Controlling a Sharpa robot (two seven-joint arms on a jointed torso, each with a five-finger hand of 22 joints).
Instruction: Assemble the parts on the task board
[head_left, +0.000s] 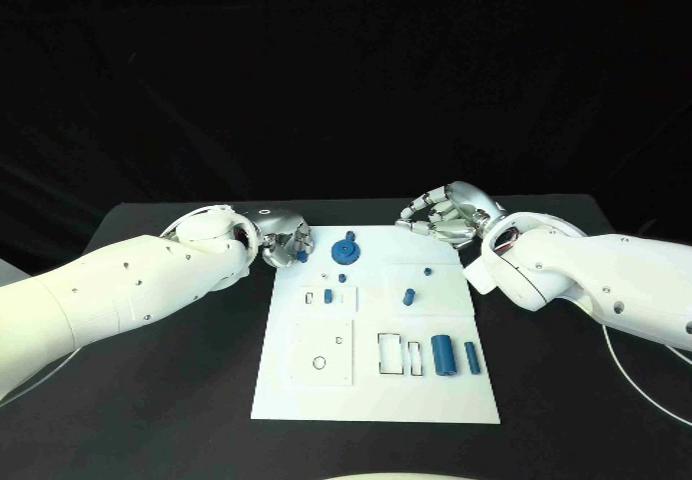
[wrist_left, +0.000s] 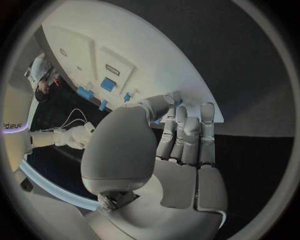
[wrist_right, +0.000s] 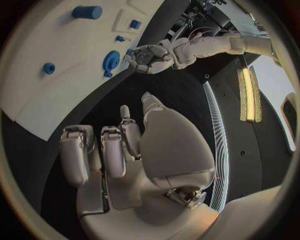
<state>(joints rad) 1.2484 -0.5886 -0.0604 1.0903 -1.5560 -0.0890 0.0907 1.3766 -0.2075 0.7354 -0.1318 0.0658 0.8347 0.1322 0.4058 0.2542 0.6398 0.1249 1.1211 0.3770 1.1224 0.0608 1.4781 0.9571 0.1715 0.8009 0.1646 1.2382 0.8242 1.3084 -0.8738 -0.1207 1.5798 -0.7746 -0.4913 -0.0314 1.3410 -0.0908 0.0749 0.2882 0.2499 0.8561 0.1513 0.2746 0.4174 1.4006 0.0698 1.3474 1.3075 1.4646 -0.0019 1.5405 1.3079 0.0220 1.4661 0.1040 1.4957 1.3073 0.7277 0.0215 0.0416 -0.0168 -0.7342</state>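
The white task board (head_left: 375, 400) lies in the middle of the black table. A round blue part (head_left: 346, 250) stands near its far edge, also seen as the round blue part (wrist_right: 111, 61). Small blue parts (head_left: 408, 295) sit mid-board, and two blue cylinders (head_left: 444, 355) lie at the right. My left hand (head_left: 284, 240) is at the board's far left corner, thumb and fingers pinching a small blue part (head_left: 302, 256), partly hidden behind the thumb (wrist_left: 156, 107). My right hand (head_left: 450, 215) hovers beyond the far right corner, fingers (wrist_right: 112, 150) apart and holding nothing.
The board carries raised white blocks and rectangular slots (head_left: 391, 352) in its near half. Black table surface (head_left: 159, 400) surrounds the board on all sides. A thin cable (head_left: 635, 385) trails on the table at the right.
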